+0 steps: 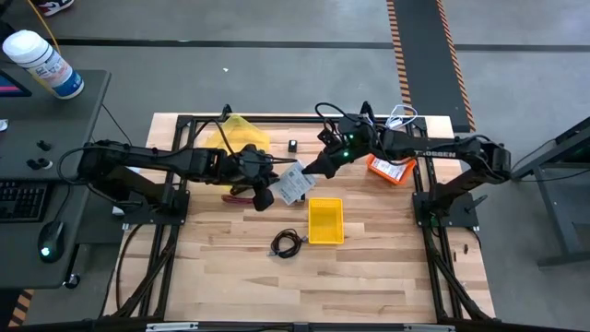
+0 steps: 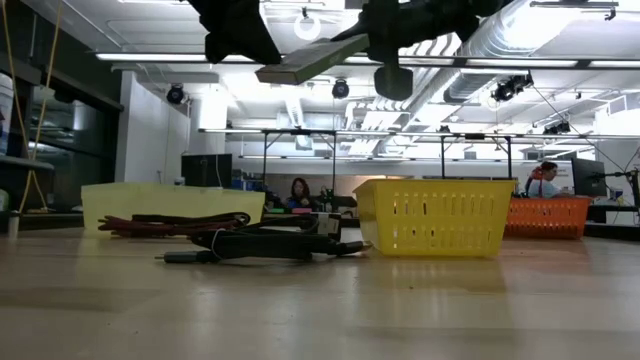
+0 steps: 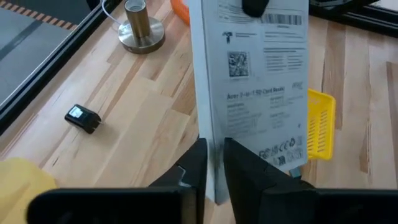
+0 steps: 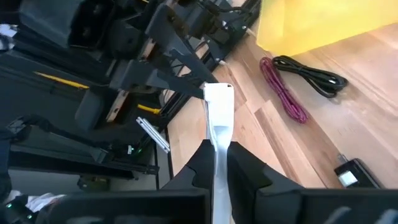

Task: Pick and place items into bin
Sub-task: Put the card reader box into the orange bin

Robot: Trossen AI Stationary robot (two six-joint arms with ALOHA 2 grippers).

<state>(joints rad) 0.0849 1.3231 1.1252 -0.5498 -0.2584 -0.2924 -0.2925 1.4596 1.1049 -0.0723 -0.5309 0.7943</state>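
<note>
- I see the white packet (image 1: 293,183) held in the air beside the yellow bin (image 1: 324,221), apparently just behind it.
- My left gripper (image 3: 212,163) pinches one end.
- My right gripper (image 4: 217,155) is clamped on the other.

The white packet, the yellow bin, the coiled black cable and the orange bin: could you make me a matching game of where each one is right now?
Things:
1. white printed packet
2. yellow bin
3. coiled black cable
4. orange bin

Places:
A. lying on the table just left of the yellow bin
B. held up in the air between the left gripper and the right gripper
C. on the table under the right arm
D. standing on the table, below the held packet in the high view

Pairs: 1-B, 2-D, 3-A, 4-C
</note>
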